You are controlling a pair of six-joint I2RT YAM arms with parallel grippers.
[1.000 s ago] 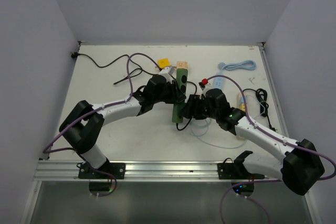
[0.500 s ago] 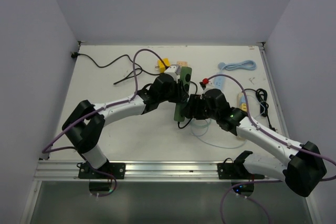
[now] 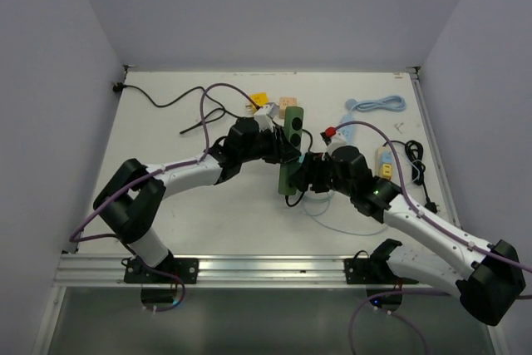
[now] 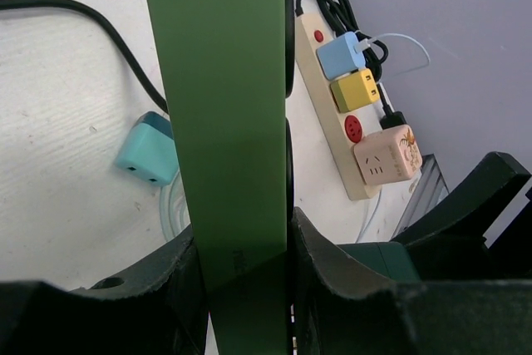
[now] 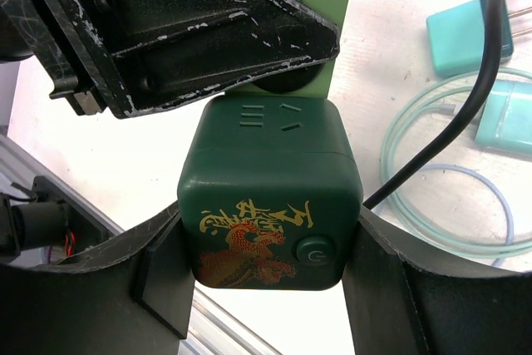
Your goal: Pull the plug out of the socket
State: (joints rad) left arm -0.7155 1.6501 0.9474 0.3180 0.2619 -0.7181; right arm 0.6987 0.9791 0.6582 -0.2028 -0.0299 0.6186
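The dark green power strip (image 3: 291, 145) is held up over mid table. My left gripper (image 3: 277, 150) is shut on it across its width; in the left wrist view the strip (image 4: 224, 106) fills the space between the fingers of that gripper (image 4: 241, 263). The plug, a dark green cube with a gold and red dragon (image 5: 270, 205), sits against the strip's (image 5: 339, 6) near end. My right gripper (image 5: 270, 276) is shut on the cube's two sides, and it also shows in the top view (image 3: 301, 179). The cube's pins are hidden.
A beige power strip (image 4: 332, 106) with blue, yellow and beige cubes lies to the right, also seen from above (image 3: 384, 162). Teal cubes (image 5: 465, 35) and a coiled clear cable (image 5: 449, 205) lie beside the plug. A light blue cable (image 3: 376, 104), a black cable (image 3: 166, 101) and a yellow cube (image 3: 258, 99) lie at the back.
The right arm has drawn slightly right and toward the near edge with the plug. The left wrist swung forward, then back left. The strip has shifted slightly right.
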